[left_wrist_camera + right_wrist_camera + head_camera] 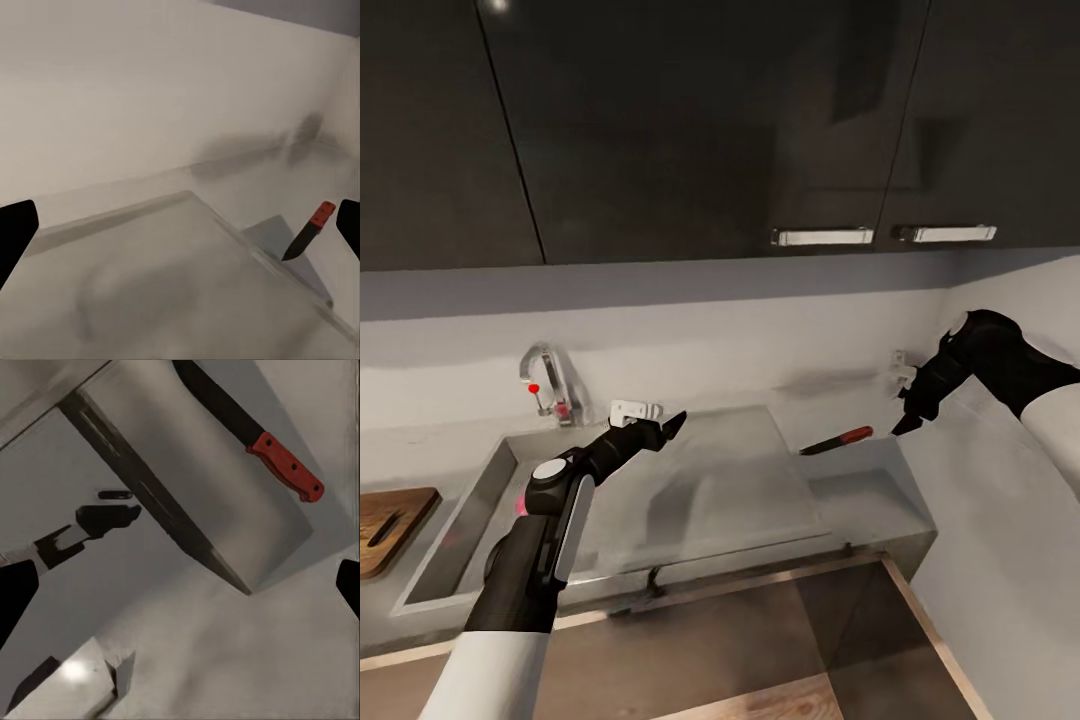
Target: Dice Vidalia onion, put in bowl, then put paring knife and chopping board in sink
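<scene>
**Colours at the sink**

A red handle and dark blade are seen on the knife (837,440). The sink (470,520) is rendered grey, its tap (548,380) chrome with a red dot. Brown grain is shown on the board (390,525). Glossy black is worn by the cabinets (660,120).

The grey countertop (880,490) ran along the pale wall under the black cupboards, ending at the side wall on the right. Set into it was the sink (470,520), a deep basin on the left with a flat drainboard (740,470) beside it and a chrome tap (550,385) with a red dot at the back. A chopping board (390,525) lay on the countertop just left of the basin, cut off by the picture's edge. A paring knife (838,440) with a red handle lay right of the drainboard, dark blade pointing towards it
</scene>
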